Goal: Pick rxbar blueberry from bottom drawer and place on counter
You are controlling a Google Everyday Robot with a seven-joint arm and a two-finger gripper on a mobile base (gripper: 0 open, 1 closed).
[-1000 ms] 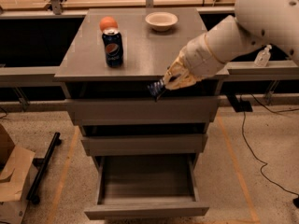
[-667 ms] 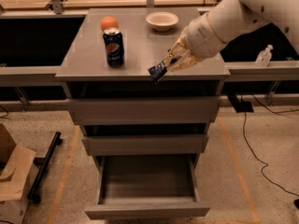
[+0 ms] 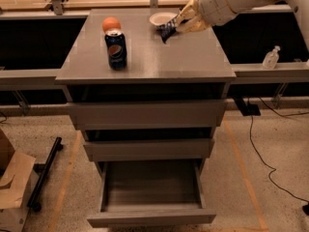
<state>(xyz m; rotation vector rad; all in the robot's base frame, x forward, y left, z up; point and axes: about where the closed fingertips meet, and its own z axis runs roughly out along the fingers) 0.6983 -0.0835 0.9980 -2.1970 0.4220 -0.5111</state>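
My gripper (image 3: 173, 28) hangs above the far right part of the counter (image 3: 159, 57), shut on the rxbar blueberry (image 3: 166, 31), a small dark navy wrapper that sticks out to the lower left of the fingers. The bar is held well above the grey top, in front of the white bowl. The bottom drawer (image 3: 150, 215) is pulled out below the two other drawers, and its grey inside shows nothing in it.
A blue Pepsi can (image 3: 116, 49) stands on the left of the counter with an orange ball-like fruit (image 3: 111, 23) behind it. A white bowl (image 3: 161, 18) sits at the back. A small sanitizer bottle (image 3: 271, 57) stands on the ledge to the right. A cardboard box (image 3: 13, 187) lies on the floor at left.
The gripper has lifted the bar from the cabinet's front edge up and back over the counter, toward the white bowl.
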